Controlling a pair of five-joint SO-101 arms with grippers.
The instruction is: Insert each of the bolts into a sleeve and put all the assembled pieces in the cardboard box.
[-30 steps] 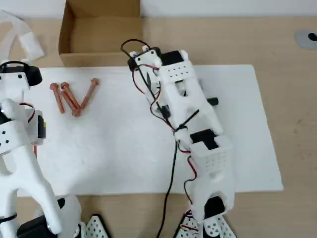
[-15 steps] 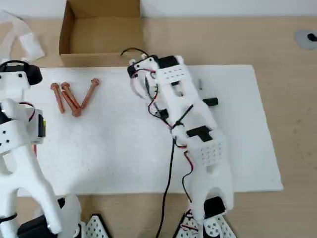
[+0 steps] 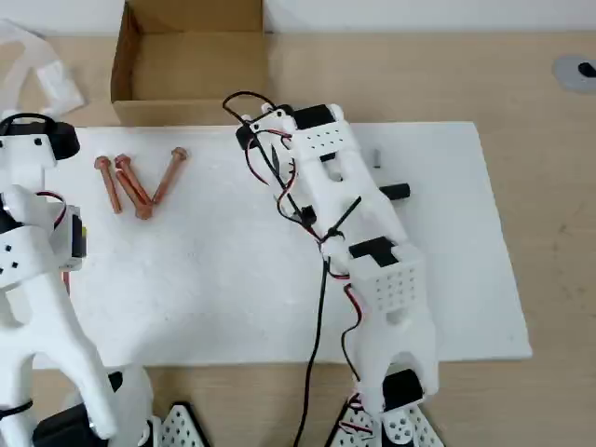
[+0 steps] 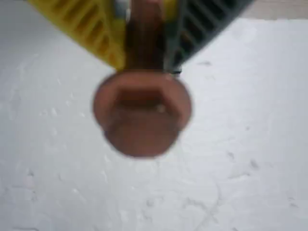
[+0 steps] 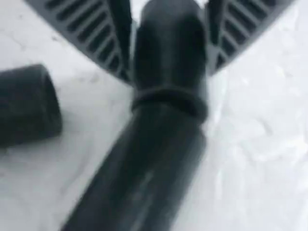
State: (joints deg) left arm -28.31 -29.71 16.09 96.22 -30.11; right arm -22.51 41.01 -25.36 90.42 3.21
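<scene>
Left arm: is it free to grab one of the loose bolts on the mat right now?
Probably not yet. The left gripper is shut on a bolt, so it has no free grip. The loose bolts lie uncovered on the mat, with nothing over them.

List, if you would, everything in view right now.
cardboard box: one, brown, beyond the mat's far edge.
mat: one, white, on the table.
loose bolts: three or four, copper, overlapping on the mat near the box.
held bolt: one, copper, over the mat.
held sleeve: one, black, over the mat.
loose sleeves: two, black, on the mat beside the right arm.
left gripper: one, yellow and grey, shut on the held bolt.
right gripper: one, grey, shut on the held sleeve.
</scene>
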